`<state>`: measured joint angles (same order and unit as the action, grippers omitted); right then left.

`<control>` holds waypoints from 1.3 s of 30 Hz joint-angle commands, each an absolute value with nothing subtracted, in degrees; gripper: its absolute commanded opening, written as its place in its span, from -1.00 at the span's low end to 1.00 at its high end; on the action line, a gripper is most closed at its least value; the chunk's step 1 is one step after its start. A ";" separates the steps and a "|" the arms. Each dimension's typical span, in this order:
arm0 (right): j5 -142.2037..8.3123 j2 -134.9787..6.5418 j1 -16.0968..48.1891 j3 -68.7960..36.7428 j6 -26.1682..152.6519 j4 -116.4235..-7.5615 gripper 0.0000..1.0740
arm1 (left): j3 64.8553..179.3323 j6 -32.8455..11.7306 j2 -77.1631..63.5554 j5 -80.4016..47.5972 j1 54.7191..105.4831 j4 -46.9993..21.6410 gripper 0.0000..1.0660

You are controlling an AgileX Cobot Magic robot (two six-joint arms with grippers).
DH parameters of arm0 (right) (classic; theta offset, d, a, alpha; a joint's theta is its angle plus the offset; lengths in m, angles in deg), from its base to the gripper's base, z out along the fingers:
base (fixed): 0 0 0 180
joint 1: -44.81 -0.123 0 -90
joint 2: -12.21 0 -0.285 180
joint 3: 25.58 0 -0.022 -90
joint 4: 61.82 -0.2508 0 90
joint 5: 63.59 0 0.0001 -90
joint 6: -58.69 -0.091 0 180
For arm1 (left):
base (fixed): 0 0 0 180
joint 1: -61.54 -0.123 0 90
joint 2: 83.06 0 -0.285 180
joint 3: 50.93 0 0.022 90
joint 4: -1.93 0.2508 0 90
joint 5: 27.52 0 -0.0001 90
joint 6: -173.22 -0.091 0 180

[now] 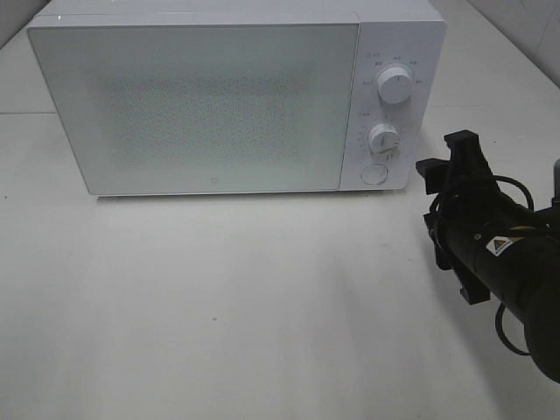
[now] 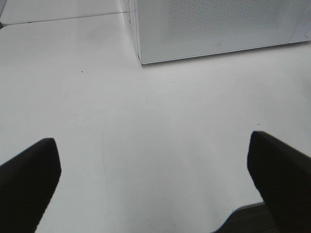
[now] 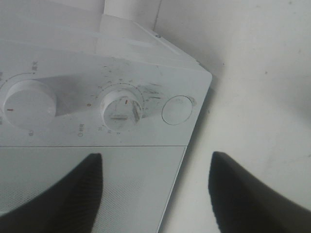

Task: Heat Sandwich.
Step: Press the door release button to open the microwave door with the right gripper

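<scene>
- Microwave (image 1: pixel 219 96): boxy, white, speckled door shut; far side of the smooth worktop (image 1: pixel 219 306).
- Right gripper (image 3: pixel 155 167): black jaws released, empty, facing the round lower knob (image 1: pixel 384 137), probably to set the time.
- Left gripper (image 2: pixel 151 143): jaws wide, empty, near side, out of the way.
- Sandwich: not visible; perhaps behind the door.

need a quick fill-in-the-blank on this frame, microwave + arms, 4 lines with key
1. The microwave door is ____.
2. Its panel carries ____ round knobs above a round button.
3. The arm beside that panel is the robot's ____ one.
4. The left gripper is ____, with only bare table between its jaws.

Missing words: closed; two; right; open.
</scene>
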<state>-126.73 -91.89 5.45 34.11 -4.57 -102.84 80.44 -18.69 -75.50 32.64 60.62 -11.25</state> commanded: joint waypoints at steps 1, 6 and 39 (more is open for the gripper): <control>-124.04 -91.55 5.10 34.22 -10.35 -102.84 -0.26 | 80.15 -18.41 -77.11 32.24 60.62 -11.48 0.87; -123.30 -91.55 5.10 34.22 -11.56 -102.79 -1.00 | 80.15 -18.41 -77.11 32.24 60.62 -11.48 0.87; -124.79 -107.13 9.23 22.53 -23.99 -92.02 -1.00 | 80.15 -18.41 -77.11 32.24 60.62 -11.48 0.87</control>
